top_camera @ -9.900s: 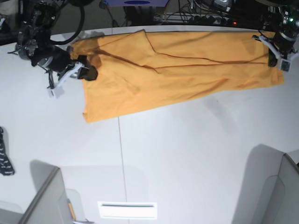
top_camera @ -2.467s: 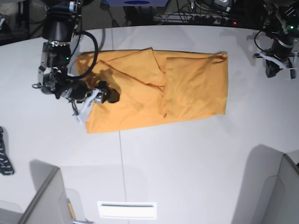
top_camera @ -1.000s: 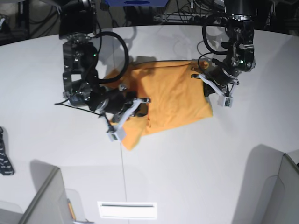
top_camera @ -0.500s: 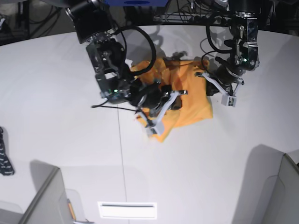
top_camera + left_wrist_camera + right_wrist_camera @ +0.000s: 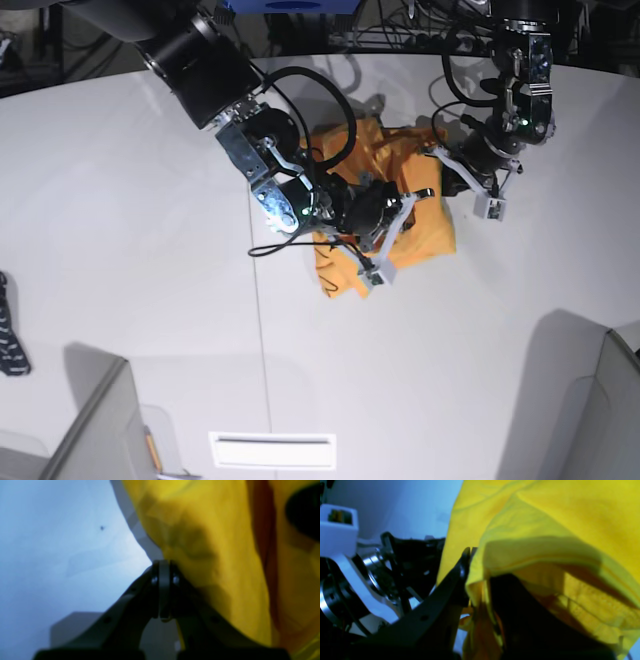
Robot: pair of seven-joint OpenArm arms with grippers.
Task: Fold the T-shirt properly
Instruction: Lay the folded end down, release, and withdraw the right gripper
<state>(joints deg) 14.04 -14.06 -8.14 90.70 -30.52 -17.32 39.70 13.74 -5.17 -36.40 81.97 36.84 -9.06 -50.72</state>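
Pinching the T-shirt [image 5: 425, 225] to fold it over, right fingers [image 5: 472, 555] grasp cloth mid-frame; left fingers [image 5: 161, 565] stay clenched on the cloth too.

The place looks like a robotics lab. A broad, plain white counter [image 5: 120, 300] fills most of the base view. Along its far edge at the top of the frame runs a dark strip crowded with tangled cables [image 5: 400, 35] and electronic gear, one small red light glowing among them. Grey partition panels [image 5: 95, 430] stand at the lower left and lower right corners.
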